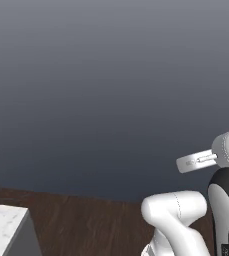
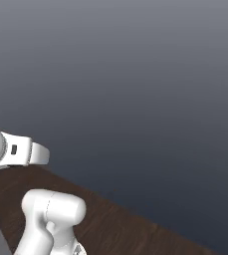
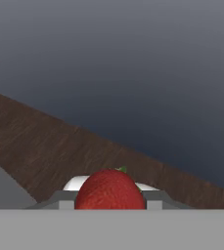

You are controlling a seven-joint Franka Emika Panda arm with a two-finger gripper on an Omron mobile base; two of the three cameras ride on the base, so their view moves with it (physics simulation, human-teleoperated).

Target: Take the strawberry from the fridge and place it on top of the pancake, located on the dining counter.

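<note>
In the hand view, the red strawberry (image 3: 109, 190) sits low in the middle with a bit of green leaf at its top. My gripper (image 3: 110, 204) is shut on the strawberry, a grey finger pressing it from each side. It is carried above a dark wooden floor (image 3: 59, 151). A corner of the white marble-look dining counter (image 1: 3, 222) shows at the lower left of the left base view. My white arm (image 1: 178, 212) is folded at the lower right there.
A plain dark grey wall (image 1: 111, 90) rises ahead in both base views. The brown wood floor (image 2: 125, 229) runs along its foot. A grey side panel (image 3: 3, 185) stands at the lower left of the hand view.
</note>
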